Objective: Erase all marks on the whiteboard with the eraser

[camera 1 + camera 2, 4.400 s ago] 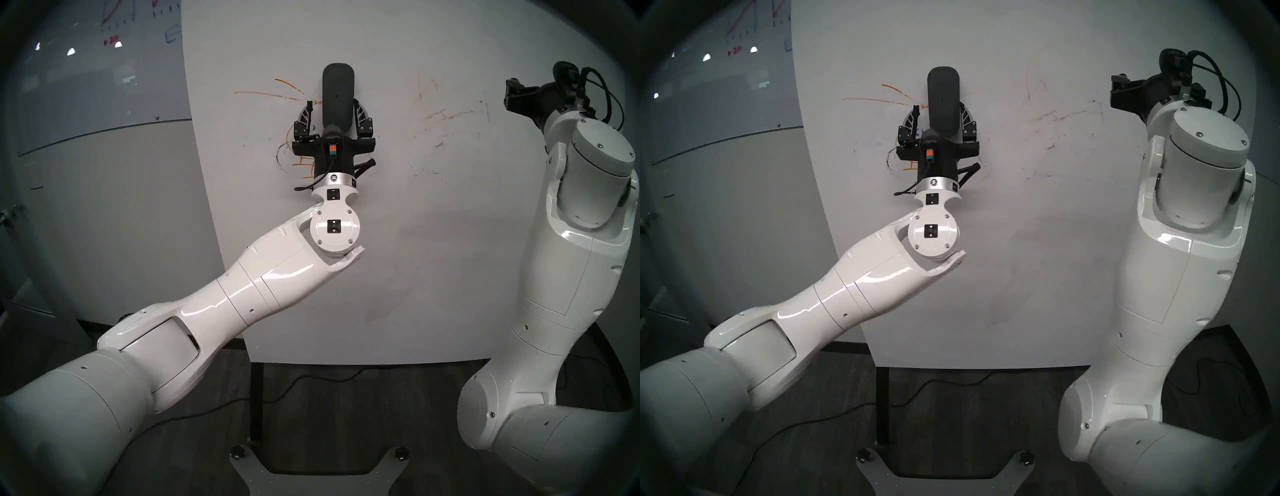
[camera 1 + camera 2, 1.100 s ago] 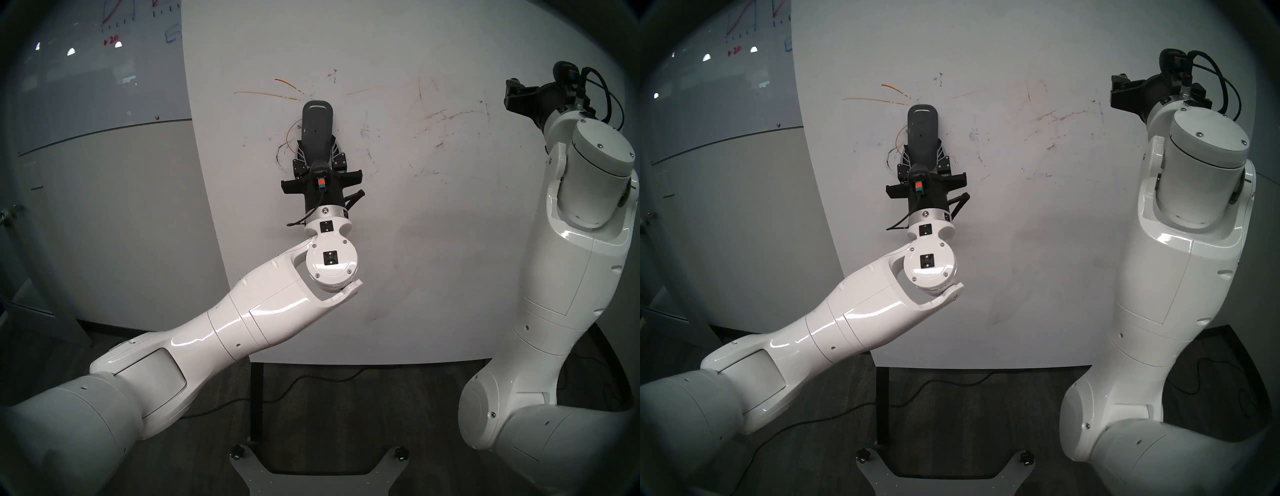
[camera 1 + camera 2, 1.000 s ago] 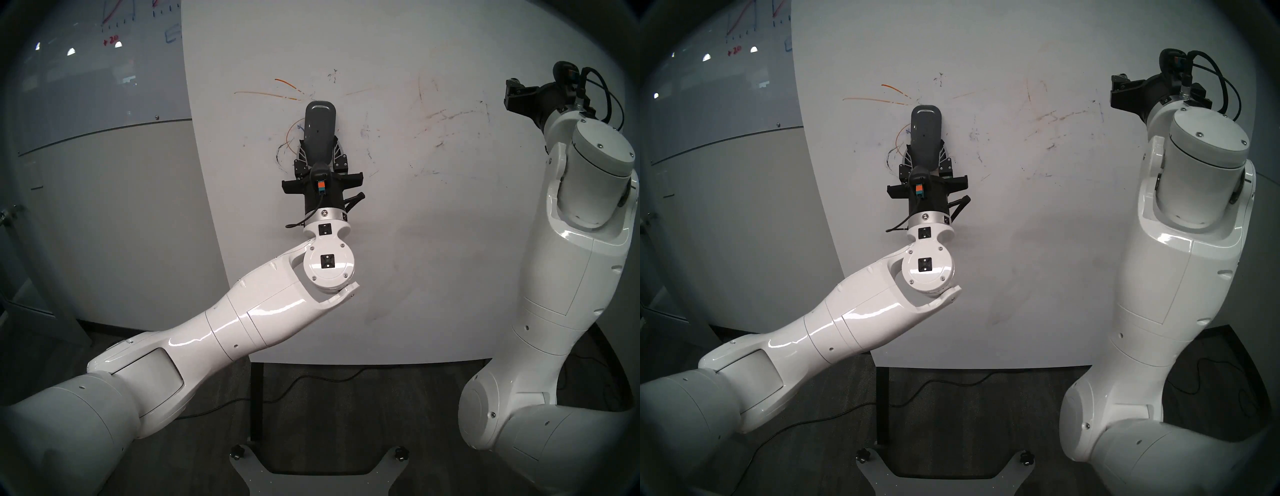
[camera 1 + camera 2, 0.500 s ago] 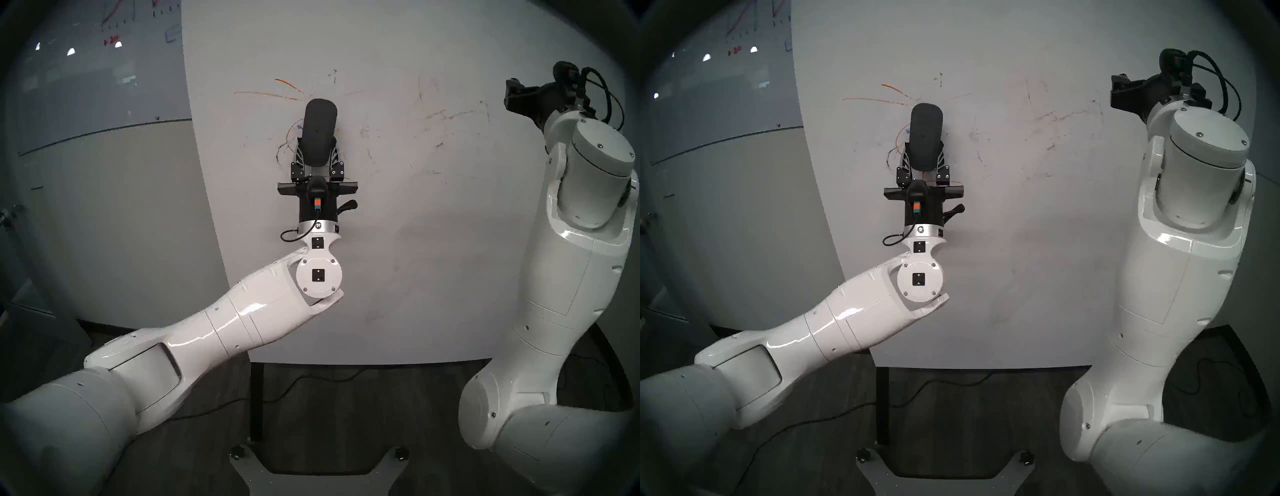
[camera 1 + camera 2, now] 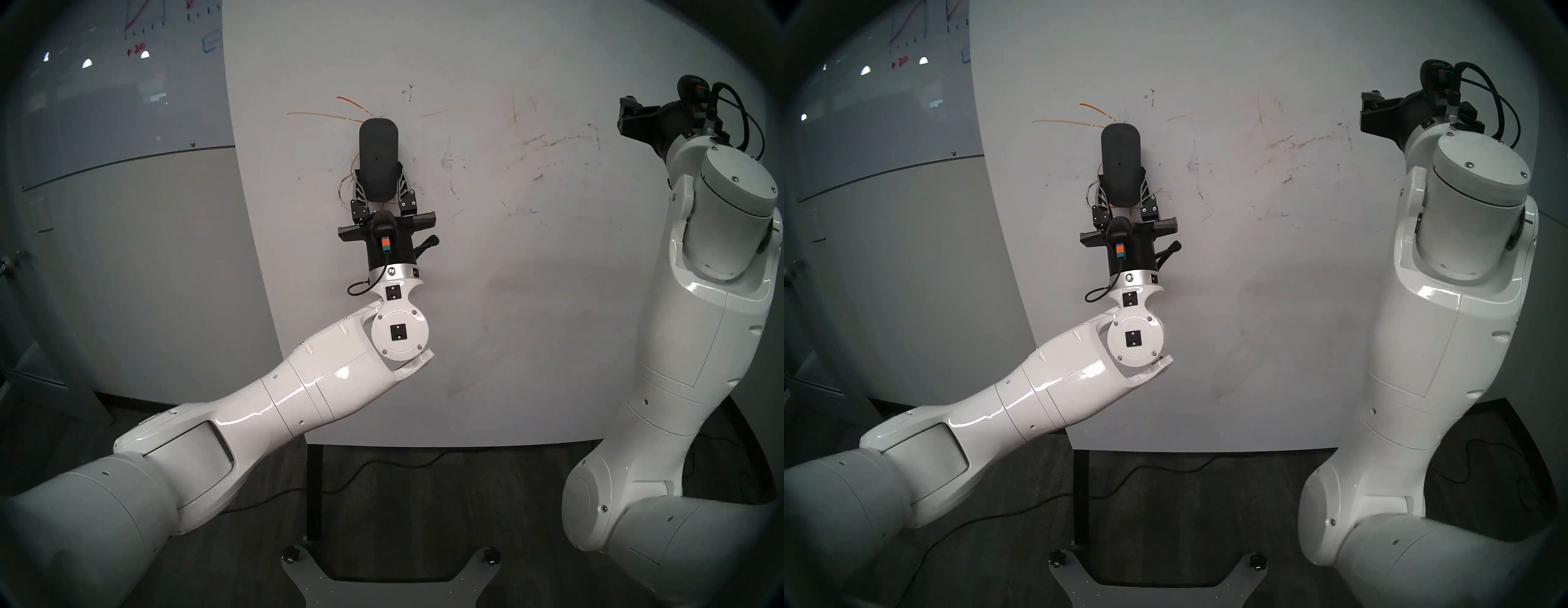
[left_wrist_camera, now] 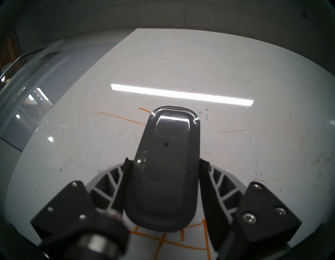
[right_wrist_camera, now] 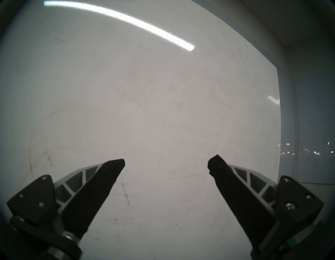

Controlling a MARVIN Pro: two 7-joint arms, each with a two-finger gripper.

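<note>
The whiteboard (image 5: 466, 297) stands upright in front of me. My left gripper (image 5: 378, 178) is shut on the lower end of the dark grey eraser (image 5: 378, 159), which points up with its pad against the board. Orange marks (image 5: 322, 114) run left of the eraser's top, and more orange lines (image 6: 163, 241) show below it in the left wrist view. A black curl (image 5: 341, 191) sits beside the left fingers. Faint reddish smudges (image 5: 551, 142) and black scribbles (image 5: 409, 92) spread to the right. My right gripper (image 7: 166, 163) is open and empty, near the board's upper right.
A grey glass board (image 5: 106, 93) with red and blue graph lines hangs on the wall to the left. A black stand post (image 5: 314, 492) holds the whiteboard up. Cables (image 5: 382, 467) lie on the dark floor, and my base plate (image 5: 390, 590) is below.
The left gripper has brought the eraser down from higher on the board. In the last second it slid slightly left, covering marks there. The right arm has not moved.
</note>
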